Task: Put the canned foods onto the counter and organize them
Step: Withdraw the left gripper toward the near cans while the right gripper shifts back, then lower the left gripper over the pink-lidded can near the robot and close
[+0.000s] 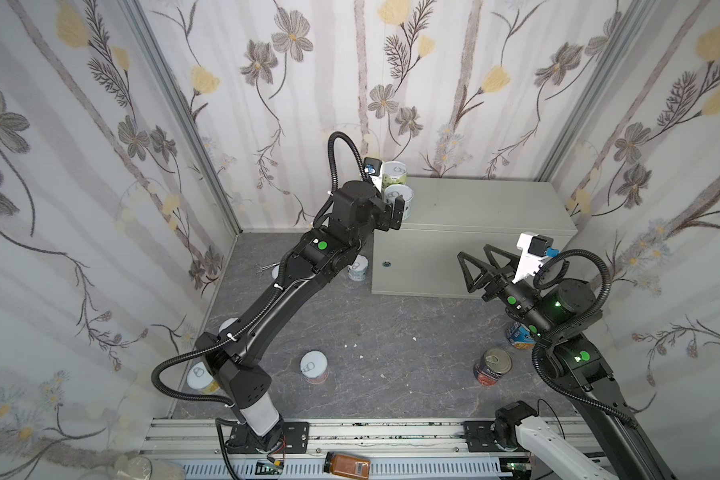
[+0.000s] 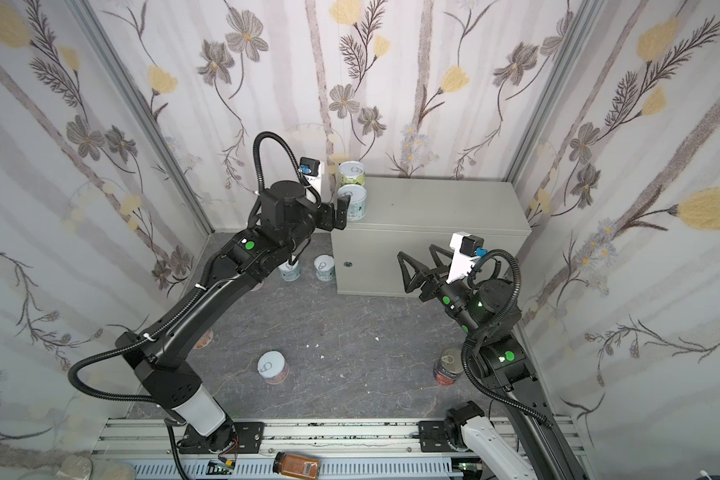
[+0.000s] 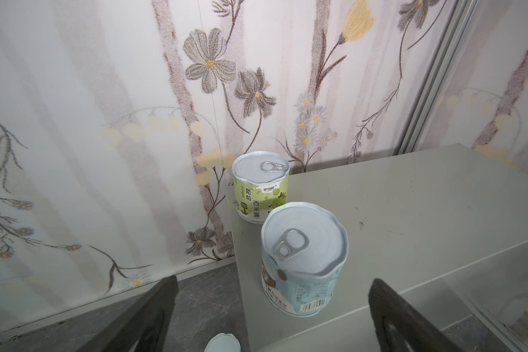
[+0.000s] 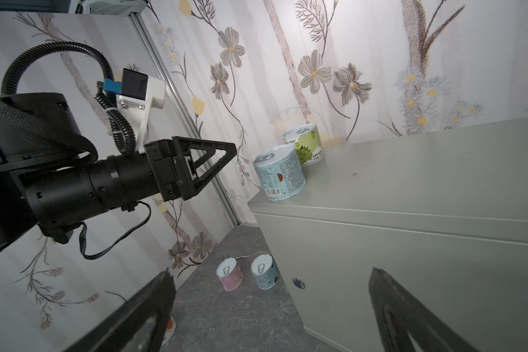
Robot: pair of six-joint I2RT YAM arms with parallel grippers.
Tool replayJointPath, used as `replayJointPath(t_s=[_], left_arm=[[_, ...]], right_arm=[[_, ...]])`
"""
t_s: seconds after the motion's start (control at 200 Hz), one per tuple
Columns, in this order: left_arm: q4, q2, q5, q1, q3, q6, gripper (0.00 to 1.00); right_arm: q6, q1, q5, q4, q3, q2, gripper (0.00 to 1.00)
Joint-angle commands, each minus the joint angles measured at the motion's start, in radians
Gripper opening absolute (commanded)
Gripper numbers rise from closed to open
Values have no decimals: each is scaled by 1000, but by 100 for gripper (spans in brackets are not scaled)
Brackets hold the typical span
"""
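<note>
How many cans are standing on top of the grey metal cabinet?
2. A green-labelled can stands at the cabinet's back left corner; a light-blue-labelled can stands just in front of it, near the front edge. None looks hidden.

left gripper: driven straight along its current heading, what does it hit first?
The blue-labelled can at the corner of the counter: it stands directly ahead of the left gripper, in line with the gap of its open jaws. The green-labelled can stands behind it. Remaining gap is hard to judge.

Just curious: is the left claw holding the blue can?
No: the left gripper stands open, fingers apart from the blue can.
</note>
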Motion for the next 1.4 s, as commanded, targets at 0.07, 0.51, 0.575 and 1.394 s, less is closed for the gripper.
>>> replayJointPath(t_s=[0.07, 0.51, 0.575, 1.394], left_arm=[[13, -186, -40, -2, -212, -70, 100], [-47, -550, -130, -3, -764, -322, 100], [-78, -569, -158, -2, -818, -370, 100], [-241, -622, -269, -115, -1319, -898, 100]], right_arm=[[-33, 13, 2, -72, 3, -3, 100], [-25, 237, 107, -55, -89, 11, 100], [-23, 262, 123, -49, -104, 14, 100], [29, 328, 157, 102, -324, 52, 100]])
